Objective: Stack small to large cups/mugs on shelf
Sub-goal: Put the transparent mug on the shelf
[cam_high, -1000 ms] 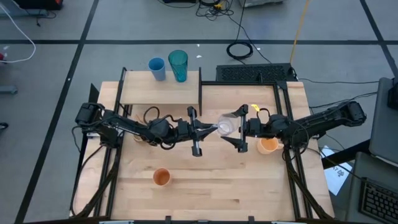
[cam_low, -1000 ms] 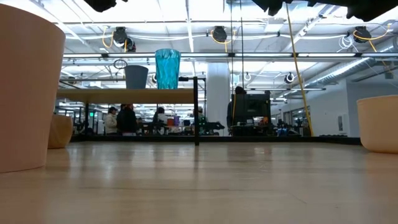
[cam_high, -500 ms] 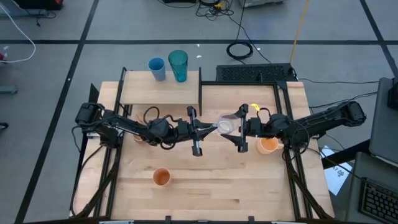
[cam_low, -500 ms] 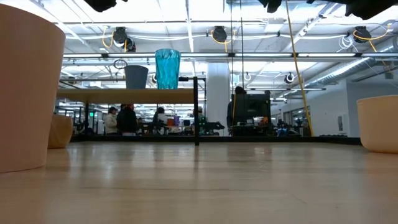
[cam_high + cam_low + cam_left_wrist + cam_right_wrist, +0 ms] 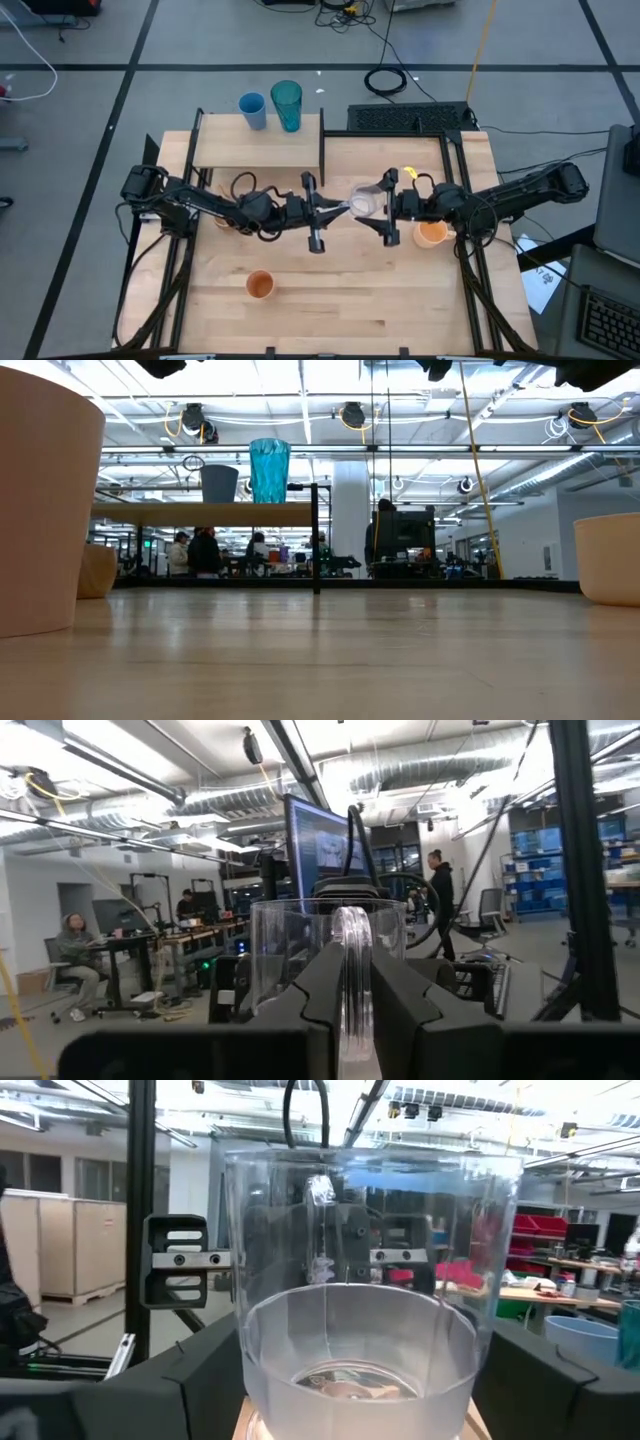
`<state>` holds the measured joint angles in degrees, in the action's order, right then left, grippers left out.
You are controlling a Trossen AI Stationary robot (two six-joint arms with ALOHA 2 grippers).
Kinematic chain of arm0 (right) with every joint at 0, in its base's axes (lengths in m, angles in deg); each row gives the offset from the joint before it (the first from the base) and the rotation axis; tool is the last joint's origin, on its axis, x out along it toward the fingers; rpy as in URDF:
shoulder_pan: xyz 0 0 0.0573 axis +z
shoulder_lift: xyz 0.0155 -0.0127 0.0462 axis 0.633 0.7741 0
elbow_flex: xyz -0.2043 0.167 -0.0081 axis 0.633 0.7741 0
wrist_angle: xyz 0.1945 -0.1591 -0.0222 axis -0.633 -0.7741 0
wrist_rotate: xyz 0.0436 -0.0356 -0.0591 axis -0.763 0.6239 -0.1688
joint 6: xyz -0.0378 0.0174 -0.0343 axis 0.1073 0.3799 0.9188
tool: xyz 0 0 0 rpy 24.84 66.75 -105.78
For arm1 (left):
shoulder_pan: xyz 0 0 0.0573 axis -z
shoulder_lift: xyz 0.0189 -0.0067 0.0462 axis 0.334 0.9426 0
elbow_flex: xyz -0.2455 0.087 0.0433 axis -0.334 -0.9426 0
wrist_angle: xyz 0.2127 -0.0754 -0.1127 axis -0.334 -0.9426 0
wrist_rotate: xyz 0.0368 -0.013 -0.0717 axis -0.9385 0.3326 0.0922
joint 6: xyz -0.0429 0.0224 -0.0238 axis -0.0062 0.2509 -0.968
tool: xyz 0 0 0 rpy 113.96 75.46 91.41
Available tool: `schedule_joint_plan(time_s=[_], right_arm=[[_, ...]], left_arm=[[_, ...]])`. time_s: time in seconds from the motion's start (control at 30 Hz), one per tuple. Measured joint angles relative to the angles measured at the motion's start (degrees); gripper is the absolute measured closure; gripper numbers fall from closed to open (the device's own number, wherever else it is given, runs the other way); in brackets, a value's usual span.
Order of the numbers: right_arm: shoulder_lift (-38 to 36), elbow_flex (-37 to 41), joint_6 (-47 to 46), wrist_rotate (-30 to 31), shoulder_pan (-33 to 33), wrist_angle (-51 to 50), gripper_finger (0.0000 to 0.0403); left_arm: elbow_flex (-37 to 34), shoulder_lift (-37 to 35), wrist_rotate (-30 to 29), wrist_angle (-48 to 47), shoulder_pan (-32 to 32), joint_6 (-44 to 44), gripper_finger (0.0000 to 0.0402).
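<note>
Hanging above the middle of the worktop (image 5: 340, 290), a clear handled mug (image 5: 364, 200) sits between the two grippers, lifted off the wood. The left gripper (image 5: 338, 207) has its fingers (image 5: 322, 990) pressed closed on the mug's transparent handle, which the left wrist view shows pinched upright between them. The right gripper (image 5: 386, 205) stands at the mug's far side with its fingers (image 5: 205, 1370) set wide around the glass body; whether they actually bear on the wall cannot be told. The right wrist view shows the mug upright and filling the frame, its handle on the side away from that camera. On the shelf (image 5: 260, 152) at the far left of the worktop, a tall teal tumbler (image 5: 286, 105) and a shorter blue cup (image 5: 252, 110) stand upright just beside each other, blue to the left. An orange cup (image 5: 260, 285) stands alone on the near worktop, well apart from both grippers. A peach-orange mug (image 5: 431, 234) rests partly under the right arm. A tan mug (image 5: 223, 217) is mostly hidden beneath the left arm. People (image 5: 200, 552) sit and stand at desks in the room beyond, seen in the low view.
</note>
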<state>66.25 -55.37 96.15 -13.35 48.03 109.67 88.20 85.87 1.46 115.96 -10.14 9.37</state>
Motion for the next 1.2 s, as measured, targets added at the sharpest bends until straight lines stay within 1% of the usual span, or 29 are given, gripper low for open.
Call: schedule_joint_plan(time_s=[0.07, 0.2, 0.4, 0.47, 0.67, 0.8, 0.83, 0.9, 1.0, 1.2], right_arm=[[0.01, 0.00, 0.00, -0.08, 0.33, -0.03, 0.0087], [0.00, 0.02, 0.02, -0.34, 0.32, -0.36, 0.0066], [0.02, 0.02, 0.26, -0.41, 0.32, -1.08, 0.0059], [-0.21, 0.02, 0.34, -0.39, 0.32, -1.51, 0.0057], [-2.82, 0.02, 0.12, -0.21, 0.32, -5.13, 0.0037], [-5.47, 0.02, 0.83, 3.06, 0.37, -9.69, 0.0013], [-6.35, 0.02, 0.98, 4.07, 0.37, -11.39, 0.0008], [-7.80, 0.02, 1.06, 5.42, 0.37, -14.34, 0.0005], [-9.93, 0.02, 1.14, 5.73, 0.39, -18.37, 0.0008], [-12.90, 0.02, 1.14, 5.73, 0.41, -23.69, 0.0008]], left_arm=[[0.00, 0.00, 0.47, -0.23, 0.01, -0.08, 0.0359], [0.04, 0.00, 0.44, -1.04, -0.03, -0.05, 0.0386], [0.04, -0.17, 0.05, -1.06, -0.07, 0.11, 0.0378], [0.04, -0.33, -0.35, -0.96, -0.08, -0.30, 0.0383], [0.01, -1.80, -0.86, 0.22, -0.19, 0.57, 0.0387], [-0.46, -4.77, -2.25, -1.83, -0.36, 2.26, 0.0387], [-0.56, -5.99, -3.47, -1.83, -0.36, 2.90, 0.0387], [-1.80, -9.41, -8.01, -3.68, -0.32, 5.26, 0.0387], [-4.72, -14.91, -14.07, -6.19, -0.42, 7.93, 0.0387], [-14.04, -27.35, -27.44, -6.96, -0.47, 12.14, 0.0387]])
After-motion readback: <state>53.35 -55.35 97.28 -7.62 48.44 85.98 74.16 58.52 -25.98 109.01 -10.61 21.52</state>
